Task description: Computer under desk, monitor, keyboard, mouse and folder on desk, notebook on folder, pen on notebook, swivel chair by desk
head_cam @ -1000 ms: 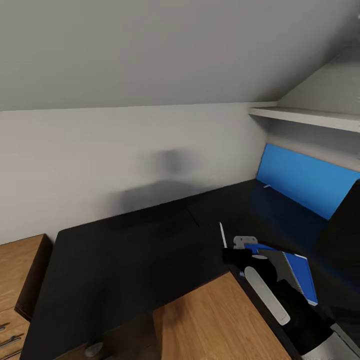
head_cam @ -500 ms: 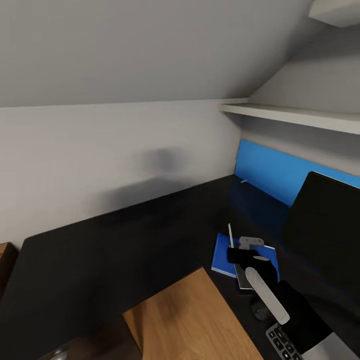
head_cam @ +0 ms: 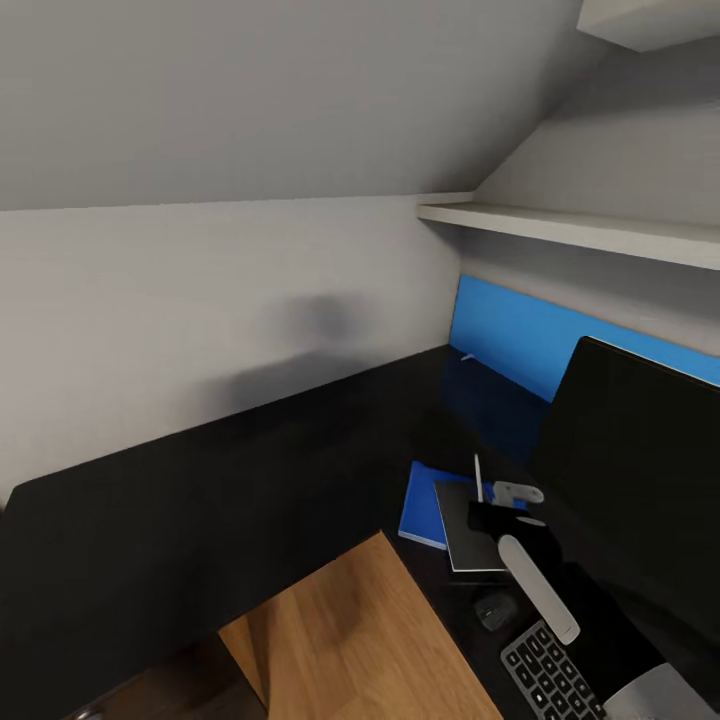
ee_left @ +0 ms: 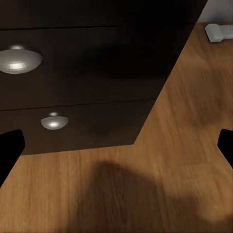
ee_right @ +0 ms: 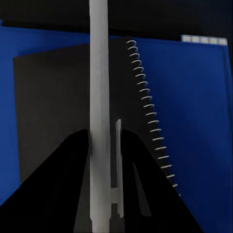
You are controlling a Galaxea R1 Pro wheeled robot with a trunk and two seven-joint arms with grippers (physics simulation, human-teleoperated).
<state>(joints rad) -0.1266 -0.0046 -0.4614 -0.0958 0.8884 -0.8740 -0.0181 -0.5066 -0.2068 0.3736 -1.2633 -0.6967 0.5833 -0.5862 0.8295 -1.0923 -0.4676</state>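
We are at the last stacking step: our right gripper (head_cam: 490, 500), at the lower right of the head view, is clamped on the pen (ee_right: 99, 111), which stands up from it just above the notebook (head_cam: 468, 540). The grey spiral notebook already lies on the blue folder (head_cam: 418, 505) on the black tabletop (head_cam: 200, 520), with the mouse (head_cam: 495, 610) and keyboard (head_cam: 550, 675) toward the lower right and the monitor (head_cam: 640, 480) at the right edge. Next we judge the pen must be lowered flat onto the notebook cover and released gently, so it does not roll off. Our left gripper (ee_left: 116, 145) hangs with its jaws spread, empty, over wooden floor beside dark drawers (ee_left: 77, 73).
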